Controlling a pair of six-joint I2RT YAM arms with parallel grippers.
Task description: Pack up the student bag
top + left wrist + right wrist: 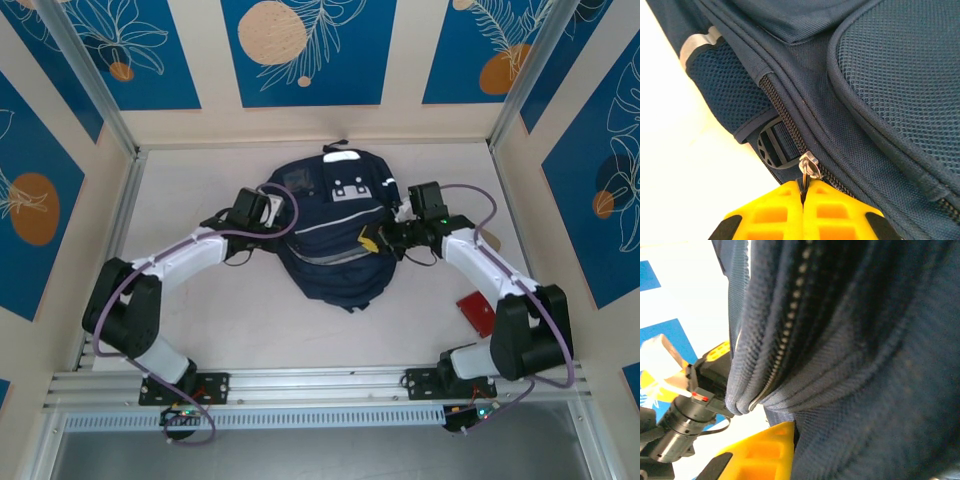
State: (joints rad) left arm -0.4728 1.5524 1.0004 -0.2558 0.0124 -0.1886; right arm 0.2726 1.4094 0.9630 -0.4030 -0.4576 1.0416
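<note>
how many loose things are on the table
3: the large dark navy fabric backpack in the middle, a small flat red item lying to its right, nearer the front edge, and a tan item at the right, partly hidden by the right arm. More may lie hidden under or inside the backpack.

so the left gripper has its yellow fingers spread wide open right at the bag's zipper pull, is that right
Not quite: the fingers are not spread open. The left wrist view shows the left gripper with its yellow fingers pressed shut together, pinching the metal zipper pull of the student bag. The rest stands: yellow fingers, right at the pull.
</note>
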